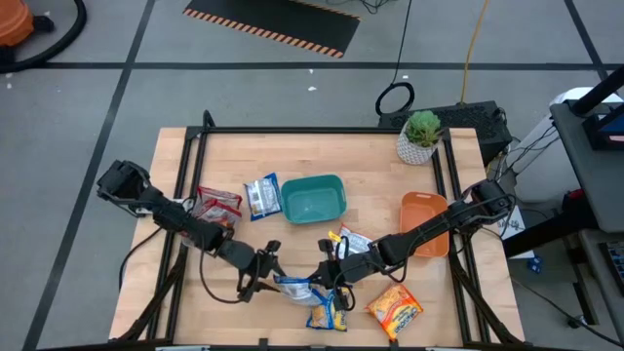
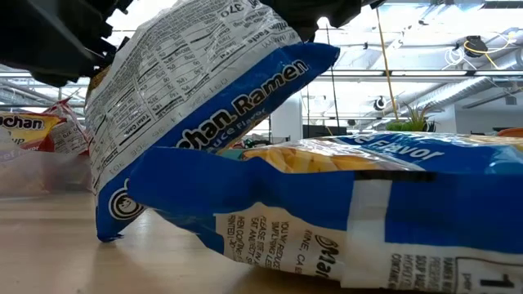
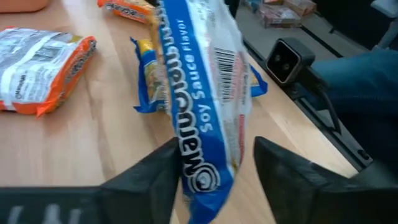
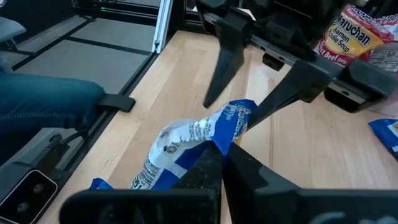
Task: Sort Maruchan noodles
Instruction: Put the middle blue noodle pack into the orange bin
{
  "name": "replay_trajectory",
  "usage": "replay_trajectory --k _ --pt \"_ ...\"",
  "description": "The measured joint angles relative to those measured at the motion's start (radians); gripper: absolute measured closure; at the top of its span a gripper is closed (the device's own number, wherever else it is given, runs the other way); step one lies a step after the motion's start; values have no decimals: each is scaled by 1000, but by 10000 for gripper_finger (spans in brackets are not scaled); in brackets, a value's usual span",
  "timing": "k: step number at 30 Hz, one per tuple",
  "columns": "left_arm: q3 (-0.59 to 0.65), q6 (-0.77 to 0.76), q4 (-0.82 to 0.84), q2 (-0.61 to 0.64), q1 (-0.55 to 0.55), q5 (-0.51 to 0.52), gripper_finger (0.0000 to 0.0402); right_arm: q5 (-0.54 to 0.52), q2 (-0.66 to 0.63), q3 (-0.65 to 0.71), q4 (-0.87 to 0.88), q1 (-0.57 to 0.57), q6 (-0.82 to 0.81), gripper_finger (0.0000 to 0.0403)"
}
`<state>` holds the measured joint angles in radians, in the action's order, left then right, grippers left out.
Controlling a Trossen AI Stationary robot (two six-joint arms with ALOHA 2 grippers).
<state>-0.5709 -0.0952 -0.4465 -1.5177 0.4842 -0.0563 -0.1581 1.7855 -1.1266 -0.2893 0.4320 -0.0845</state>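
At the tabletop's front edge the right end effector (image 4: 219, 152) grips a blue soy-sauce Maruchan packet (image 4: 186, 140), the left end effector (image 3: 214, 177) spread around it; sorting looks barely begun.

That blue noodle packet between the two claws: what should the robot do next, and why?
Probably the left gripper should close. The right gripper is shut on the blue packet and holds it up between the left one's open fingers, above another blue packet on the table. Closing would secure the handover before the right lets go.
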Motion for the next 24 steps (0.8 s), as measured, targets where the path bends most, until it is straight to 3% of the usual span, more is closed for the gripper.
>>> replay_trajectory --k 5,10,17,24 --pt "0 -18 2 0 -21 0 271 -1 0 0 -1 0 0 403" --pt "-1 -22 2 0 -27 0 315 -1 0 0 -3 0 -1 403" --pt "-1 -31 3 1 -26 0 322 -2 -5 0 3 0 -102 391" --pt "-2 -49 31 52 -23 5 323 -113 -67 1 62 4 -261 326"
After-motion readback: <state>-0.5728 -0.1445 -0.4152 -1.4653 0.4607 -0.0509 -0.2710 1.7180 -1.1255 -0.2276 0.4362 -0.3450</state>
